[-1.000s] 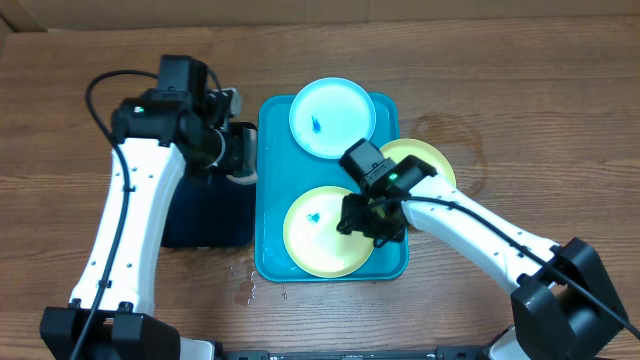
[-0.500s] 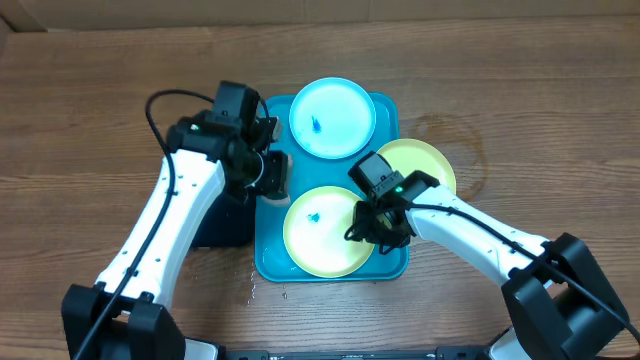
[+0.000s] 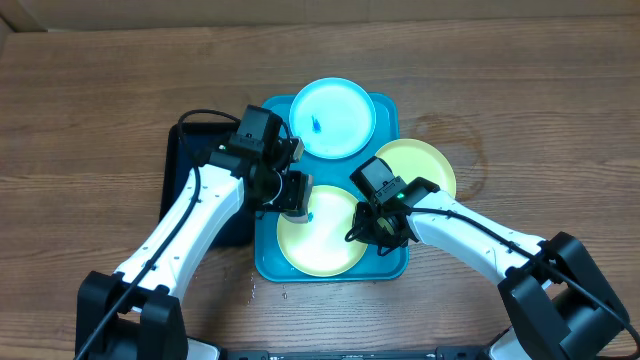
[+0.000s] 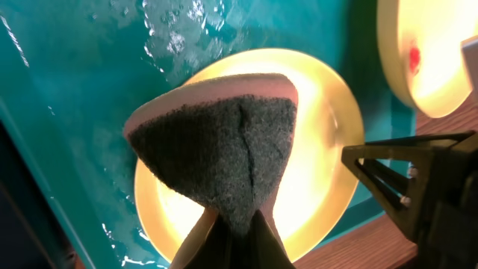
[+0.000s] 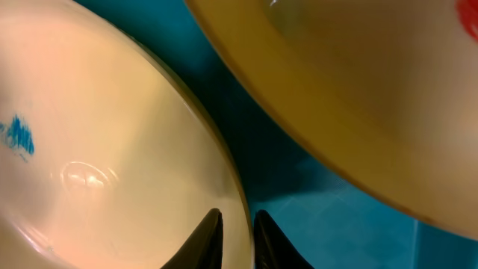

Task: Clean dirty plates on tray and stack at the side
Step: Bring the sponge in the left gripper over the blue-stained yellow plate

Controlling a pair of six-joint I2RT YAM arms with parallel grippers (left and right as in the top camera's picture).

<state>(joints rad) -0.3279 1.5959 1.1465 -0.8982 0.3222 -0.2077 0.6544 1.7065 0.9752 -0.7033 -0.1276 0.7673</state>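
Note:
The turquoise tray [image 3: 266, 130] holds a light-blue-rimmed plate [image 3: 333, 117] with a blue smear at the back. A lime-green-rimmed plate [image 3: 318, 240] lies at the front. Another green-rimmed plate [image 3: 425, 165] leans over the tray's right rim and shows a red smear in the left wrist view. My left gripper [image 3: 295, 195] is shut on a sponge [image 4: 224, 149], grey side up, just above the front plate [image 4: 317, 172]. My right gripper [image 5: 237, 232] is slightly open around the front plate's right rim [image 5: 224, 179], one finger inside and one outside. A blue smear [image 5: 16, 138] marks that plate.
A narrow black tray [image 3: 185, 170] lies left of the turquoise tray, partly under my left arm. Water drops [image 3: 245, 285] wet the wooden table by the tray's front left corner. Water also glints on the tray floor [image 4: 172, 37].
My left arm has swung right from the black tray, carrying the sponge over the front green plate. My right gripper's jaws have narrowed around that plate's rim.

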